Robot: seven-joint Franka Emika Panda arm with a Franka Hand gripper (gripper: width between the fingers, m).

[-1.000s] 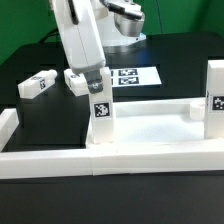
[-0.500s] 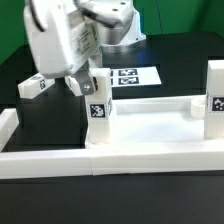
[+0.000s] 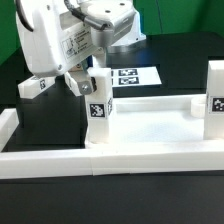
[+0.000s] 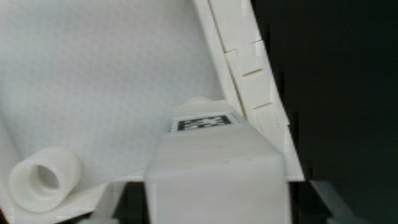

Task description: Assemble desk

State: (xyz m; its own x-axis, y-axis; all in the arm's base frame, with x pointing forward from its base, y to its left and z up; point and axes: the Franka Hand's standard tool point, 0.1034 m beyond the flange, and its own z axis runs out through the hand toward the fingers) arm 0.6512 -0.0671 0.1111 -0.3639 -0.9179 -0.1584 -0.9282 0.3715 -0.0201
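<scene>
The arm has twisted over about the upright leg (image 3: 100,112), its claw (image 3: 92,86) seemingly half-shut on that leg's head, so it is probably being screwed into a corner of the top (image 3: 150,135), which lies along the near edge of the desk (image 3: 45,120).

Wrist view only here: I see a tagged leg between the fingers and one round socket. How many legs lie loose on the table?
Observer: Two. One loose leg lies on the black table toward the exterior view's left; a second loose leg sits beside it, partly hidden behind the gripper.
Operator: Is any other leg standing upright?
Observer: Yes. Besides the held leg, a standing leg is upright at the desk top's end on the exterior view's right.
</scene>
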